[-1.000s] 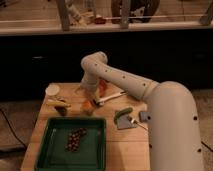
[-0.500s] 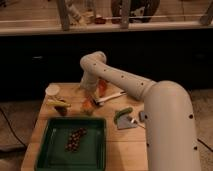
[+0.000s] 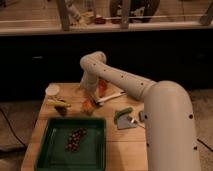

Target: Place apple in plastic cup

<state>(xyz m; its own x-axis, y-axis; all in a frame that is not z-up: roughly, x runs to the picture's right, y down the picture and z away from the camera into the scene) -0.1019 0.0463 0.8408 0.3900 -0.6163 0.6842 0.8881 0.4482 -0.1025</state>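
The apple (image 3: 88, 106), a small orange-red lump, lies on the wooden table (image 3: 125, 145) just behind the green tray. A white plastic cup (image 3: 52, 90) stands at the table's back left. My gripper (image 3: 92, 94) hangs down from the bent white arm (image 3: 120, 80), just above and behind the apple, between the cup and an orange object (image 3: 102, 87). The wrist hides most of the gripper. A white spoon (image 3: 111, 97) lies to the right of the apple.
A green tray (image 3: 55, 155) at the front left holds a dark grape cluster (image 3: 75, 140). A yellow-green item (image 3: 59, 104) lies left of the apple. A green item (image 3: 122, 114) and a grey piece (image 3: 127, 123) lie at the right. A dark counter stands behind the table.
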